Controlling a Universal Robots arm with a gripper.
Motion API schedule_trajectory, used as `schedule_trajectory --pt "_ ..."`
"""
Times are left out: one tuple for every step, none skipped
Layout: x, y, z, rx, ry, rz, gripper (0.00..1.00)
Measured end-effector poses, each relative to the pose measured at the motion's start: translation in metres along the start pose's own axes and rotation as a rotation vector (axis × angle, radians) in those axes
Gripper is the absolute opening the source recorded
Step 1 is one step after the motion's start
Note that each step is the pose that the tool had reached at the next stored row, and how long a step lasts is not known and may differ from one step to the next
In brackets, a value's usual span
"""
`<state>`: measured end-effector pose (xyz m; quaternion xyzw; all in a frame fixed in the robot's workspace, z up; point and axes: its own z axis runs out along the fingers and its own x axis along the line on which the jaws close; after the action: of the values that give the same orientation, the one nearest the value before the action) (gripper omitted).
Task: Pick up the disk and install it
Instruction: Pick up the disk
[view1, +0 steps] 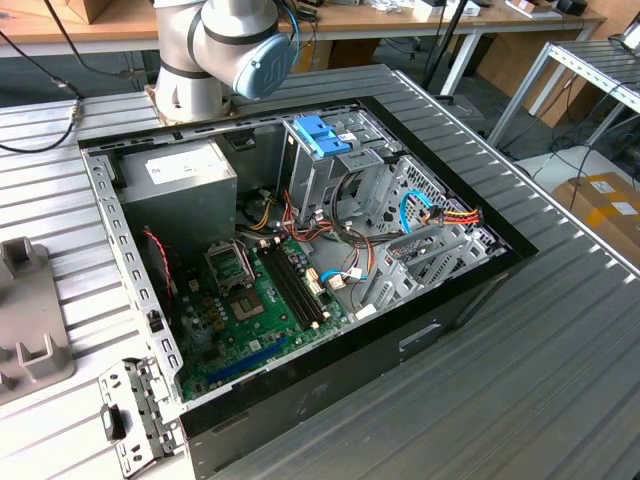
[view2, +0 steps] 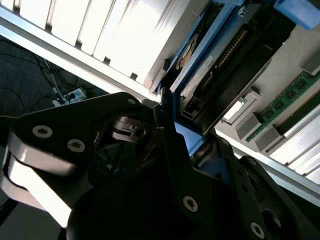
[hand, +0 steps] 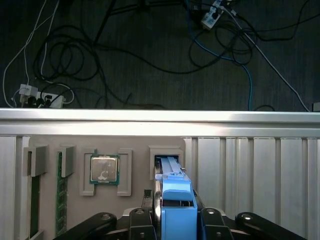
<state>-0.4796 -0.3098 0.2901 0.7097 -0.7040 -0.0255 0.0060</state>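
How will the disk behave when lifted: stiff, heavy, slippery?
The disk looks rigid, likely dense: solid drive body in a plastic frame. Its smooth blue end might slip in the hand. Standing on edge, it could tip.

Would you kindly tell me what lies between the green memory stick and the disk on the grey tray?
A processor chip lies there, as the first wrist view shows.

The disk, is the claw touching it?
Touching. In the first wrist view the claw squeezes the disk by its blue end from both sides, with no gap showing.
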Motion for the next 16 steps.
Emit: schedule_trajectory --pt "0.0 0.0001 -0.0011 0.0001 -0.0005 0.0 0.38" --pt "-0.0001 0.0001 -0.0025 0.0 -0.0007 0.0 0.38" --pt "-0.0002 0.0003 -0.0049 -0.0003 -0.0011 0.0 0.38" --pt "-0.0002 0.0003 -0.0065 -0.0001 -0.0015 0.0 0.38" --pt "-0.0002 0.0003 -0.0075 -0.0002 -0.0016 0.0 0.38" --pt "-0.0002 0.0004 -0.0085 -0.0002 -0.0017 0.0 0.38" --pt "-0.0003 0.0004 -0.0086 -0.0001 -0.0018 0.0 0.38" --pt "-0.0004 0.0003 -0.0086 -0.0001 -0.0019 0.0 0.38" --pt "-0.0007 0.0003 -0.0087 -0.0003 -0.0023 0.0 0.37" --pt "-0.0008 0.0003 -0.0087 -0.0003 -0.0031 0.0 0.37" --pt "-0.0011 0.0004 -0.0087 -0.0004 -0.004 0.0 0.37" --pt "-0.0012 0.0004 -0.0087 -0.0003 -0.0049 0.0 0.37" --pt "-0.0014 0.0004 -0.0087 -0.0003 -0.0058 0.0 0.37" --pt "-0.0015 0.0004 -0.0087 -0.0003 -0.007 0.0 0.37" --pt "-0.0021 0.0004 -0.0087 -0.0003 -0.0098 0.0 0.37" --pt "-0.0027 0.0004 -0.009 -0.0003 -0.0114 -0.001 0.37"
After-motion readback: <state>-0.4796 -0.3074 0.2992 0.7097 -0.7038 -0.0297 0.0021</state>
